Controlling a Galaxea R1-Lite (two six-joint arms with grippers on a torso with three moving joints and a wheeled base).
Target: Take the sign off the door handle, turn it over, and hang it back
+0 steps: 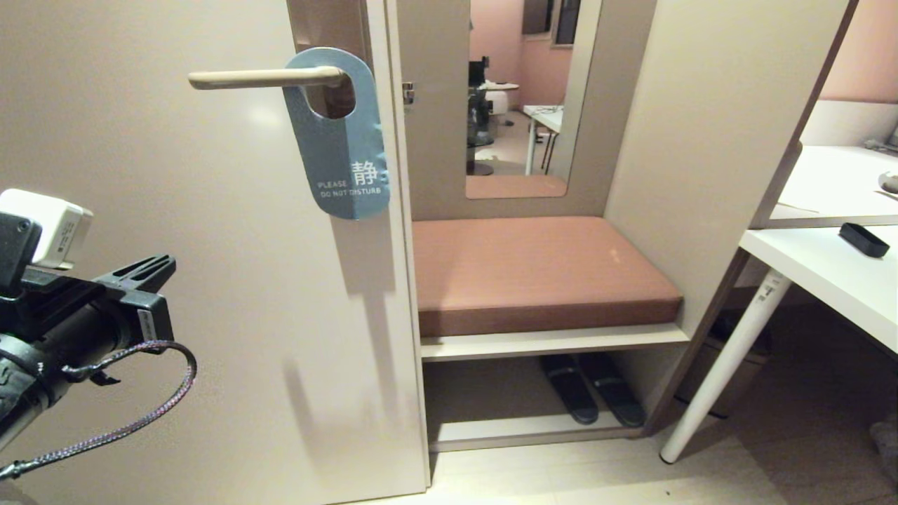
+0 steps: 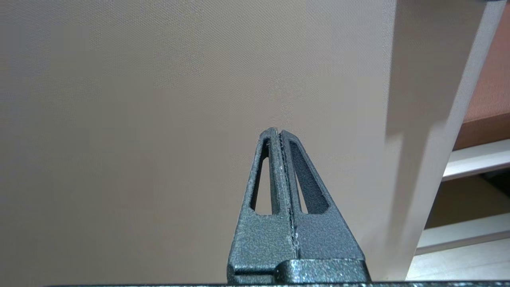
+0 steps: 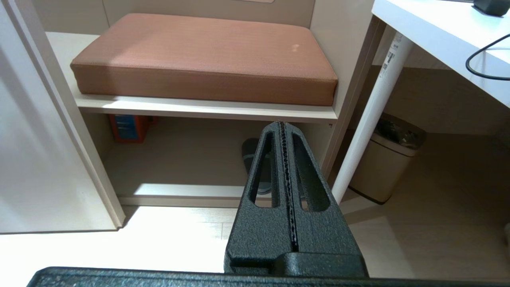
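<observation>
nearest the camera in the head view, the left gripper point(image 1: 165, 265) reaches in from the lower left edge, its dark fingers pressed together with nothing between them, a braided cable point(image 1: 140, 393) looping beneath the wrist. its own wrist view shows the same closed fingertips point(image 2: 279, 133) pointed at the plain beige door point(image 1: 175, 294), near the door's edge. the right gripper point(image 3: 282, 125) is out of the head view; its wrist view shows its jaws closed flat on each other, empty, held low over the pale floor point(image 3: 159, 235) in front of the bench.

further up the door, well apart from the left gripper, the sign point(image 1: 344, 151) hangs by its round hole on the door handle point(image 1: 263, 77), close to the handle's base at the brownish backplate point(image 1: 326, 24). its blue side faces out, reading "please do not disturb", and its lower end tilts slightly toward the door's edge.

beyond the door stands a bench with a reddish-brown cushion point(image 1: 537, 270), dark slippers point(image 1: 589, 389) on the shelf below, and a mirror point(image 1: 526, 98) above. a white table point(image 1: 835, 270) sits to the right.
</observation>
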